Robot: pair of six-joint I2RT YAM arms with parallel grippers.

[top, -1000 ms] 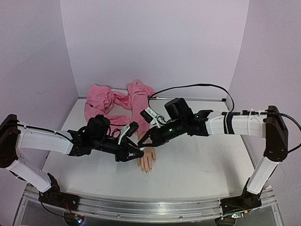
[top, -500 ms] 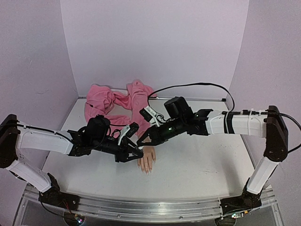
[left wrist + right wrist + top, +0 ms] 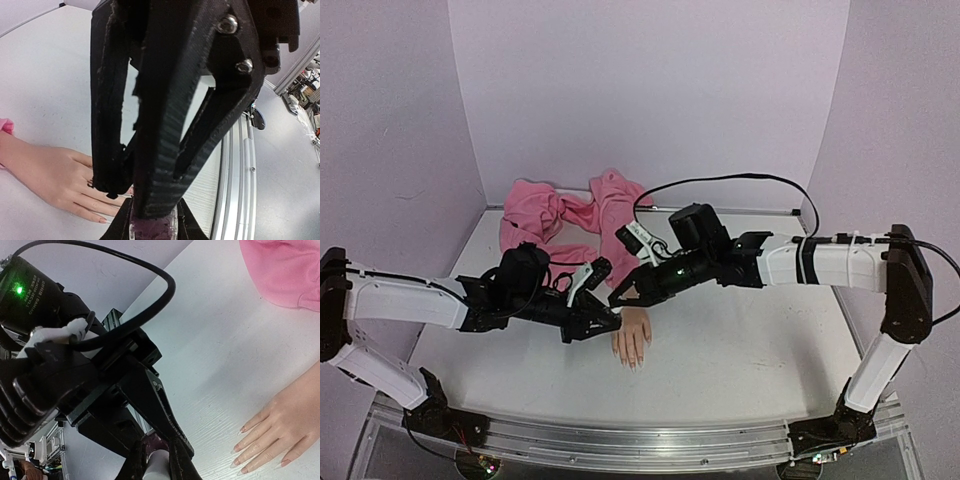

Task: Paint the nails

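Note:
The pale mannequin hand (image 3: 632,338) lies palm down on the white table, fingers toward the near edge. Its nails (image 3: 242,430) look pale and skin-toned; they also show in the left wrist view (image 3: 102,220). My left gripper (image 3: 603,322) sits just left of the hand, shut on a small bottle of dark purple polish (image 3: 152,231). My right gripper (image 3: 620,296) meets it from the right and is shut on the bottle's white cap (image 3: 157,467). The bottle top (image 3: 155,440) shows dark purple beside the cap. Both grippers are above the table, apart from the hand.
A crumpled pink cloth (image 3: 570,215) lies at the back left, running into the pink sleeve at the mannequin wrist (image 3: 280,270). A black cable (image 3: 740,182) arcs over the right arm. The metal rail (image 3: 620,445) runs along the near edge.
My right gripper has moved a little left, closing onto the bottle held by my left gripper. The left arm has shifted slightly left. The hand has not moved.

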